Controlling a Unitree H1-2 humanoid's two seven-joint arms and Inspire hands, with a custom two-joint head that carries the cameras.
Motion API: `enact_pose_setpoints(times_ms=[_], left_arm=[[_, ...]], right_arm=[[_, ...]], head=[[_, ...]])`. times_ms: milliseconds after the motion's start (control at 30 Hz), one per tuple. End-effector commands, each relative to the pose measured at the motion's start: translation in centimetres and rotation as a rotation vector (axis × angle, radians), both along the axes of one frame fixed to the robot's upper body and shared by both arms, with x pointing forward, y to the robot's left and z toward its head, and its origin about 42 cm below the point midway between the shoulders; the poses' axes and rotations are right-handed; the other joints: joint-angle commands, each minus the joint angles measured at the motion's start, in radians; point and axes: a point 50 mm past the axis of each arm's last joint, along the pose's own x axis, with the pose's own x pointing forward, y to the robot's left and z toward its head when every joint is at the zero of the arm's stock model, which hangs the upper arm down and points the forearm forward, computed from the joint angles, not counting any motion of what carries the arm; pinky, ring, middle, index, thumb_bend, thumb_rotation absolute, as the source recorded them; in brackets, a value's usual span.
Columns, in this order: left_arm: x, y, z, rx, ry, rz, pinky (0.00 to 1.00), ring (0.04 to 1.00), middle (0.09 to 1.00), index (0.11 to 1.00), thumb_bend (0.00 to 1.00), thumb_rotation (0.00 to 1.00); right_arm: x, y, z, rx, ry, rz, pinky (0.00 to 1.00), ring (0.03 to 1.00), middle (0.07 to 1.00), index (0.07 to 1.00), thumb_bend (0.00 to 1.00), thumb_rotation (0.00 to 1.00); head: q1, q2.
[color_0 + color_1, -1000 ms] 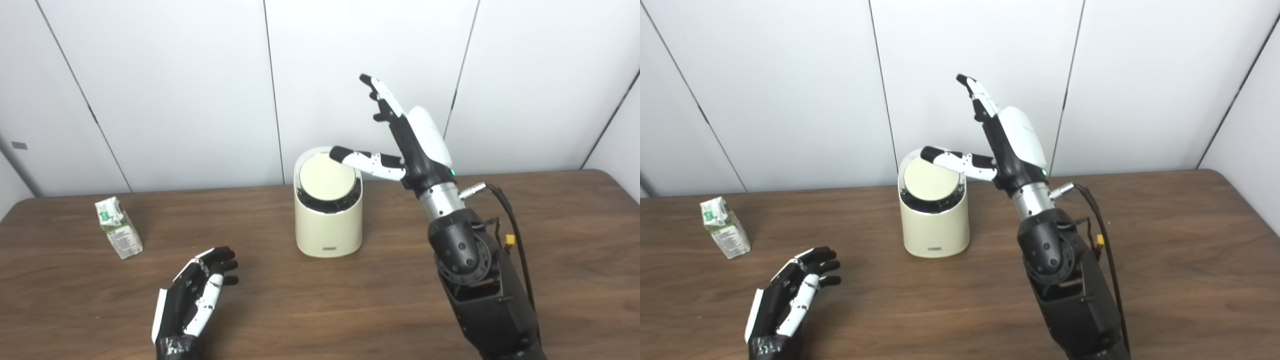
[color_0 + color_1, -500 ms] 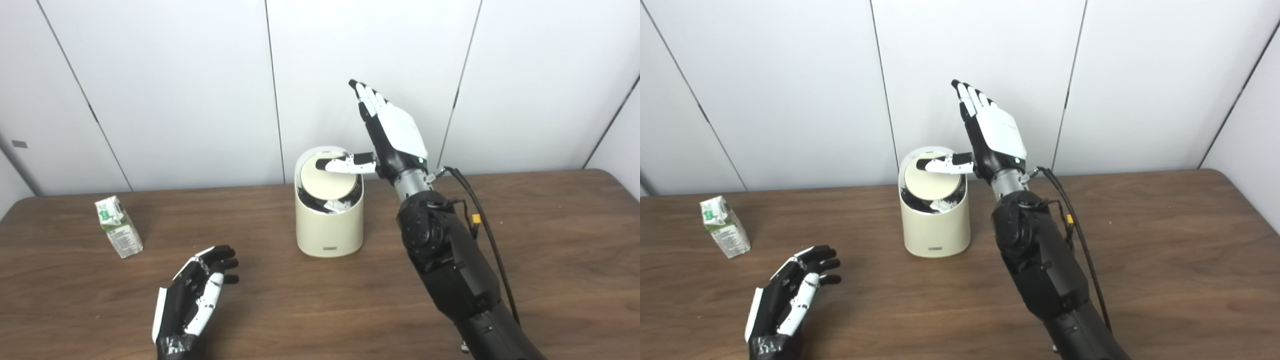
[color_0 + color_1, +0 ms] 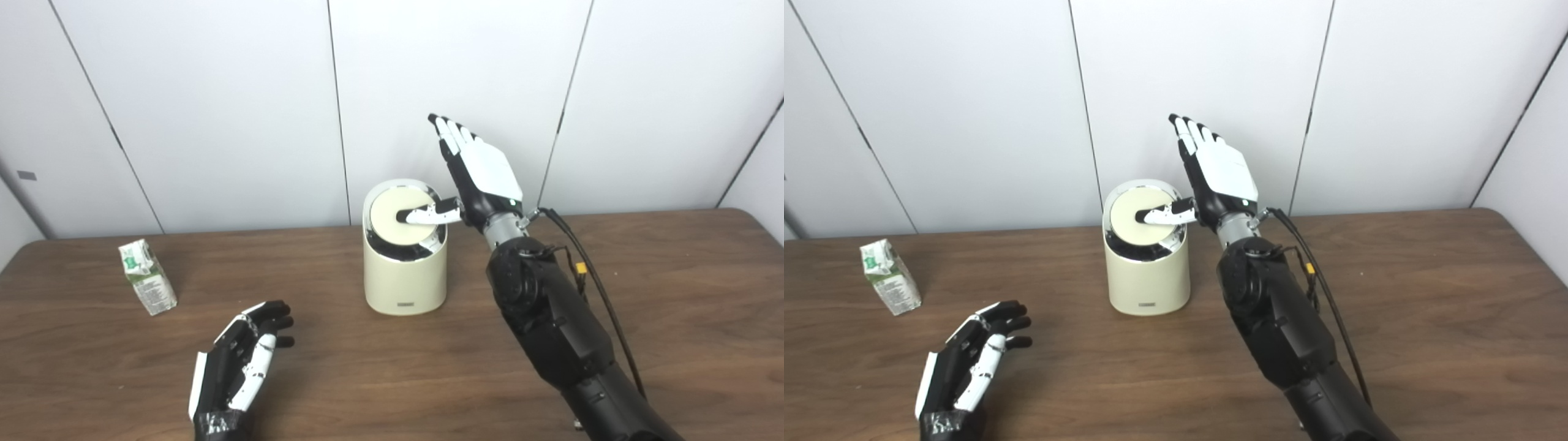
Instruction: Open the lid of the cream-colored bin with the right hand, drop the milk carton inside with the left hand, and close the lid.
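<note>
The cream-colored bin stands upright mid-table, its round lid lying across the top inside a dark rim. My right hand is open beside and above the bin, fingers pointing up, and its thumb lies on the right part of the lid. A small green and white milk carton stands at the far left of the table. My left hand hangs part open above the table near the front edge, right of the carton and well apart from it, holding nothing.
The brown wooden table runs across the whole view. White wall panels stand right behind it. My right forearm and its cable cross the space to the right of the bin.
My right hand has come down and turned, and its thumb has moved from above the lid's far rim onto the lid. The left hand and the carton have stayed put.
</note>
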Motion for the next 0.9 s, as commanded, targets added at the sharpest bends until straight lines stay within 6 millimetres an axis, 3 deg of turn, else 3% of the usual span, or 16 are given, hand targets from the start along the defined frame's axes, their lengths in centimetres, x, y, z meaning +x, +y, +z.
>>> enact_pose_setpoints(times_ms=[0,167,433,600,733,867], left_arm=[[0.5,-0.5,1.4,0.000,-0.074,-0.001,0.61,0.702,0.719,0.706,0.32,0.42],[0.5,-0.6,1.6,0.001,-0.070,0.003,0.61,0.705,0.720,0.707,0.33,0.41],[0.6,-0.5,1.7,0.003,-0.070,0.002,0.62,0.710,0.725,0.712,0.32,0.42],[0.7,-0.6,1.6,0.006,-0.068,0.005,0.63,0.708,0.720,0.705,0.33,0.42],[0.9,-0.7,1.5,-0.001,-0.072,-0.003,0.62,0.710,0.724,0.708,0.32,0.41],[1.0,-0.8,1.4,0.008,-0.070,0.003,0.62,0.710,0.722,0.706,0.31,0.41]], right_arm=[[-0.1,-0.4,0.6,-0.055,-0.020,0.006,1.00,1.000,1.000,1.000,1.00,0.42],[-1.0,-0.4,-0.6,-0.122,-0.005,0.025,1.00,1.000,1.000,1.000,1.00,0.49],[-1.9,-0.5,-1.7,-0.171,0.033,0.023,1.00,1.000,1.000,1.000,1.00,0.46],[-1.9,-0.7,-1.5,-0.125,0.001,0.032,1.00,1.000,1.000,1.000,0.95,0.63],[-2.1,-0.8,-1.0,-0.073,-0.022,0.035,1.00,1.000,1.000,1.000,0.85,0.84],[-2.3,-0.9,-0.6,-0.038,-0.034,0.043,1.00,1.000,1.000,1.000,0.80,0.90]], head=[[-0.001,0.002],[-0.002,0.004],[-0.004,0.004],[-0.004,-0.002],[-0.006,-0.006],[-0.006,-0.013]])
